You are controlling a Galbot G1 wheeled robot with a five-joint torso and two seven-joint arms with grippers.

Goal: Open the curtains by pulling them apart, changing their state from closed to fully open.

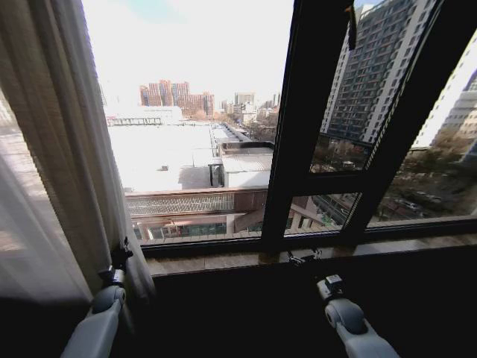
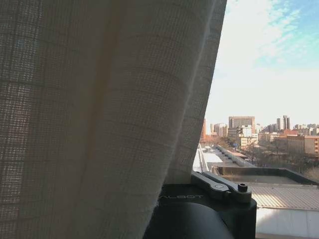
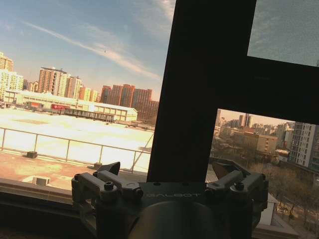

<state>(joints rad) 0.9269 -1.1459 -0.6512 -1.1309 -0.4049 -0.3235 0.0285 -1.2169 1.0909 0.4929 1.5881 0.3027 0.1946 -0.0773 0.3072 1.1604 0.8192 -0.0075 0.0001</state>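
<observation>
Curtains [image 1: 67,149] bunched along the left edge of the head view, leaving the window frame [image 1: 305,127] and city exposed; the opening looks largely done on this side (any right-hand panel unseen). Left claw [image 1: 119,261] sits against the fabric, shut. Right claw [image 3: 169,186] spread, empty, near the sill [image 1: 313,257].

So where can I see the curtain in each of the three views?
Head view: the curtain hangs along the left edge, by the left pincer.
Left wrist view: the curtain covers the left two thirds, close to the camera.
Right wrist view: not in it.
Shared landmark: the reddish tower blocks on the skyline.
</observation>
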